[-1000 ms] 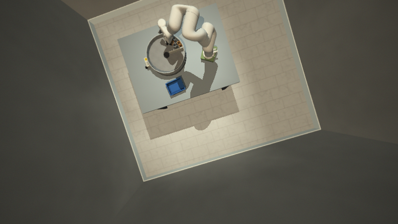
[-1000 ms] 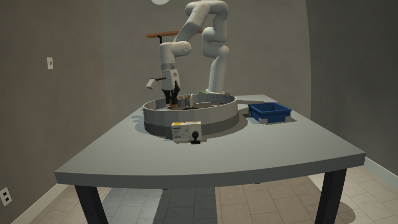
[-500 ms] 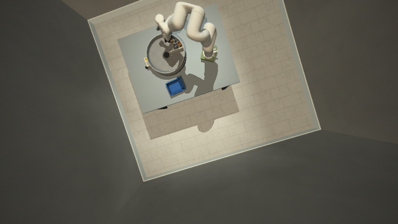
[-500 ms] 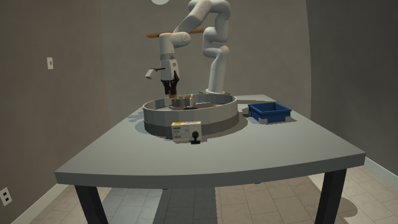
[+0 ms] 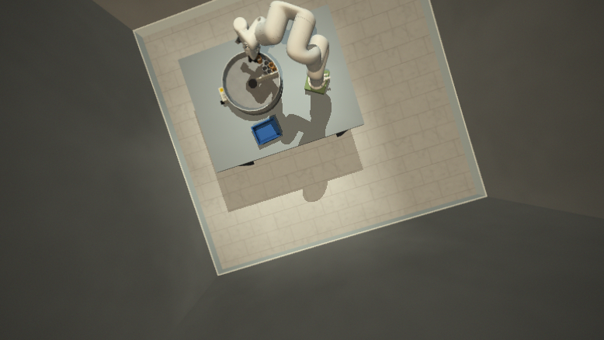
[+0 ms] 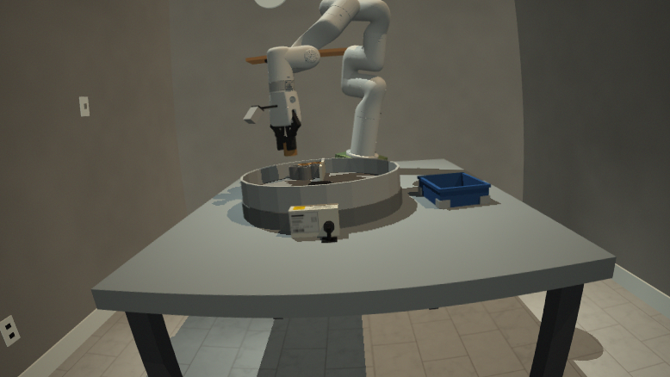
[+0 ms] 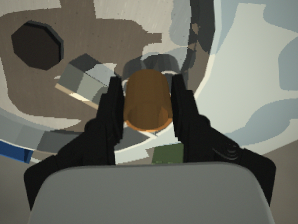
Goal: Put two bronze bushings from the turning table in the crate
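Note:
My gripper (image 6: 287, 140) (image 7: 147, 89) is shut on a bronze bushing (image 6: 290, 151) (image 7: 148, 103), an upright brown cylinder between the dark fingers. It holds the bushing clear above the back left part of the round turning table (image 5: 236, 89) (image 6: 356, 187). Several other bushings (image 5: 268, 65) (image 6: 303, 171), some grey and some bronze, stand clustered on the turning table beside a dividing bar. The blue crate (image 5: 266, 131) (image 6: 452, 190) stands on the table top to the right of the turning table, apart from the gripper; nothing shows inside it.
A beige control box (image 5: 221, 93) (image 6: 313, 220) sits against the turning table's front wall. The arm's base (image 5: 317, 84) (image 6: 362, 151) stands behind the turning table. A dark hub (image 5: 252, 83) (image 7: 36, 44) marks the turning table's middle.

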